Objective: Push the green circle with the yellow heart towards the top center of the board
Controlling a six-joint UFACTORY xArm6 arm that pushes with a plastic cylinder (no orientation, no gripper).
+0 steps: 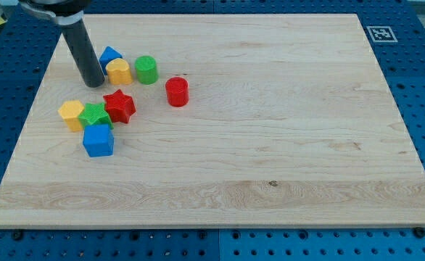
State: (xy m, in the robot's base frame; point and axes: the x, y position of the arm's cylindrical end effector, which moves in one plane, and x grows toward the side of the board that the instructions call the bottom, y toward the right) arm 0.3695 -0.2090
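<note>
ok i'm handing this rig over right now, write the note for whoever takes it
My tip is down on the board at the view's upper left, just left of the yellow heart and close to touching it.
The green circle sits right of the heart, touching or nearly so; a blue block is just behind the heart.
Done: tip, heart and circle are lined up.
Left: the whole push; both blocks are far left of top centre.
The red cylinder stands lower right of the circle, near the path.
</note>
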